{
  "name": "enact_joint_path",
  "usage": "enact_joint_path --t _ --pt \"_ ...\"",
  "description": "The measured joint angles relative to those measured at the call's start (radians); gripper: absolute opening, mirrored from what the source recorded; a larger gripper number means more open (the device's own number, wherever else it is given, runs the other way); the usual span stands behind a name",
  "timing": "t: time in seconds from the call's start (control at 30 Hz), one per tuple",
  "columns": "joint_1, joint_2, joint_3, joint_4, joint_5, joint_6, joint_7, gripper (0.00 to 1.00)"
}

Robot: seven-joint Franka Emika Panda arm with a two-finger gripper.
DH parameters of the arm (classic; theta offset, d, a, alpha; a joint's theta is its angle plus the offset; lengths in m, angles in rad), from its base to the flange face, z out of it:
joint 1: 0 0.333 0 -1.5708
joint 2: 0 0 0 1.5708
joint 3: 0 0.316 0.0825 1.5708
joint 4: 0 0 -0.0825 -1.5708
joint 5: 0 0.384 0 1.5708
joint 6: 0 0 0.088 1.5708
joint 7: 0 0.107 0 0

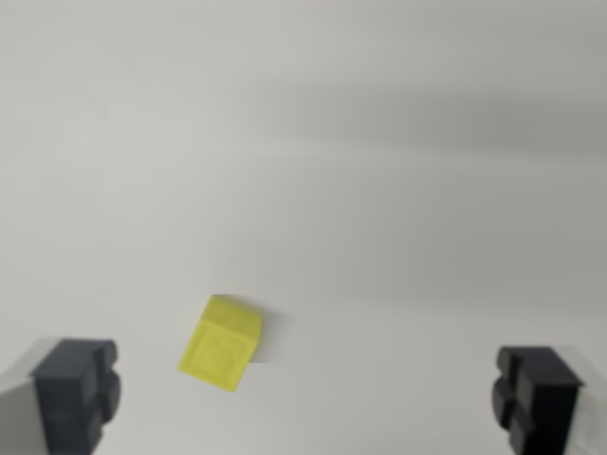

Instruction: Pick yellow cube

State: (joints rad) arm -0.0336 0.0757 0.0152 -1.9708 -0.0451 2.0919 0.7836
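The gripper (308, 398) stands wide apart and empty, its two dark fingertips (76, 391) showing at the lower corners of the wrist view with bare surface between them. The yellow cube (223, 342) rests on the plain white table (379, 171), nearer the fingertip on the wrist view's left than the other, and turned at a slant to the line between the jaws. This looks like the approach step, with the grasp not yet begun. The next move probably calls for shifting towards the wrist view's left to centre the cube, rotating the wrist to square the jaws with its faces, then descending. Nothing else is visible nearby, so nothing blocks the way.
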Motion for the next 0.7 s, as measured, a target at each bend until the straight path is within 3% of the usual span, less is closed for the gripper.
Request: enact_joint_path --t 0.23,0.7 --pt "0.002 -0.003 0.0 -0.008 0.0 0.003 0.011 1.0" --pt "0.013 -0.025 0.0 -0.124 0.001 0.09 0.085 1.0"
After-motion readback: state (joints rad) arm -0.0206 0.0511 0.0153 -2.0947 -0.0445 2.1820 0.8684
